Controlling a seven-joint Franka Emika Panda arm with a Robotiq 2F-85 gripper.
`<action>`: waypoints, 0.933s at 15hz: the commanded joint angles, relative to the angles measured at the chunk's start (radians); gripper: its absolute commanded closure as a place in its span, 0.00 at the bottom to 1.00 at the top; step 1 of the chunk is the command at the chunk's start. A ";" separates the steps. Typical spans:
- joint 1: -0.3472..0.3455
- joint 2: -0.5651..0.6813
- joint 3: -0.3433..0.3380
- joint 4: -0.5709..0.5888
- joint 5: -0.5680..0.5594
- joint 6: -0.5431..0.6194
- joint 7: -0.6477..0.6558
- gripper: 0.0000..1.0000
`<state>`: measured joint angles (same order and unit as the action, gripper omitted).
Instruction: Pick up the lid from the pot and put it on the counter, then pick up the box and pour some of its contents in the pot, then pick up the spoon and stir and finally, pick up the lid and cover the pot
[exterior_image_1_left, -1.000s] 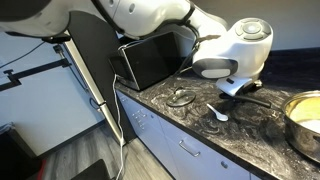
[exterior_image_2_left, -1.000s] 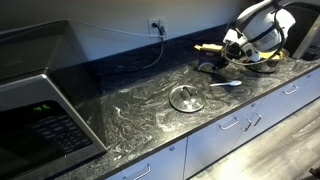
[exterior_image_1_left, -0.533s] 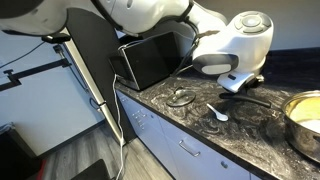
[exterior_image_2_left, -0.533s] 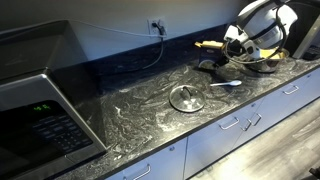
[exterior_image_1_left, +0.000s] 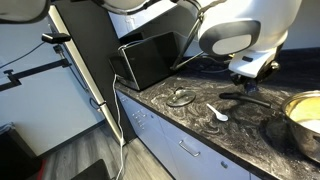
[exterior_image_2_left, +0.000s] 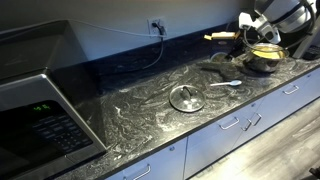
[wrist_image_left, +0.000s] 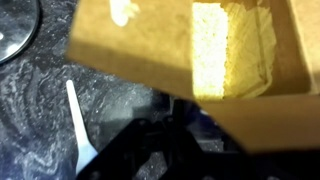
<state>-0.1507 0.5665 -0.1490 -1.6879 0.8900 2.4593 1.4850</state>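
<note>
Wrist view is mostly filled by the box (wrist_image_left: 200, 50), its tan flaps turned up toward the camera with a brighter yellow patch between them. Below it lies the dark marbled counter (wrist_image_left: 30, 110), with the white spoon (wrist_image_left: 76, 118) lying flat and the rim of the glass lid (wrist_image_left: 14, 30) in the corner. My gripper (exterior_image_2_left: 243, 33) is closed down narrow onto the carton and holds it in the air; in an exterior view it shows as a yellow bar lying roughly level, up high and just to the side of the steel pot (exterior_image_2_left: 263, 60), not over its middle. The lid rests knob-up on the worktop, well apart from the pot, and the spoon lies between the two. At the far end of the counter stands the black microwave (exterior_image_2_left: 40, 115).
</note>
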 joint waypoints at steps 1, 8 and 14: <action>-0.032 -0.124 -0.030 -0.057 -0.101 -0.164 0.002 0.92; -0.088 -0.205 -0.073 -0.014 -0.256 -0.362 -0.001 0.92; -0.082 -0.200 -0.109 0.008 -0.452 -0.302 0.046 0.92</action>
<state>-0.2392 0.3787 -0.2447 -1.6911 0.5160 2.1379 1.4918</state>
